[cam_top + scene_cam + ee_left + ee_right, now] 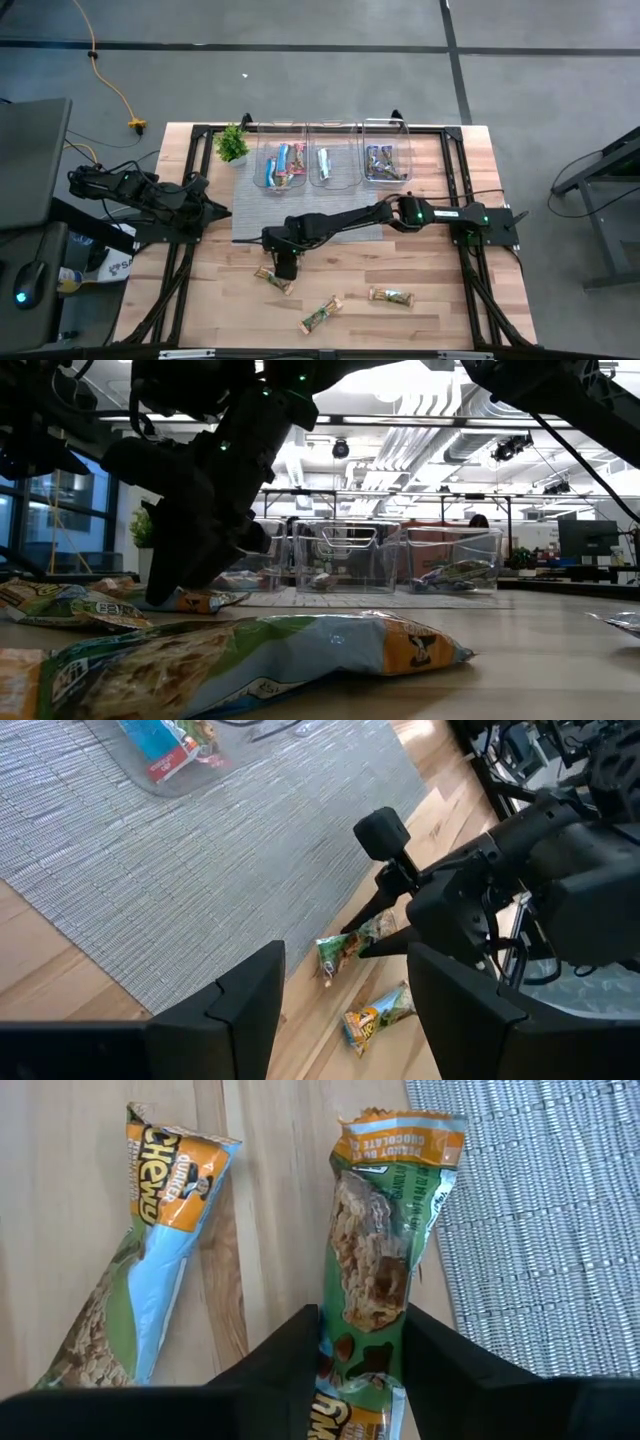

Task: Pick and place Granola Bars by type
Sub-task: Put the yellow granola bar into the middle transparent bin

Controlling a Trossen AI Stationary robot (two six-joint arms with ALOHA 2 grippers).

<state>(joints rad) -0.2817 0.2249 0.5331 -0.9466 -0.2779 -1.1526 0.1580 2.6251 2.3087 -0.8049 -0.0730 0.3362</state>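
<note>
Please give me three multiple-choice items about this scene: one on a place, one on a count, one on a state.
1. Where is the right pincer?
A. Over the middle bin
B. At a green bar, on the wood beside the grey mat
C. Beside the plant

2. How many clear bins stand at the table's far edge?
A. Two
B. Five
C. Three

3. How is the left pincer?
A. Open and empty
B. Shut on a bar
C. Holding the plant

Key: 1 B, the right pincer is down at the green bar beside the grey mat. 2 C, three clear bins stand in a row. 3 A, the left pincer shows a wide gap with nothing in it.
</note>
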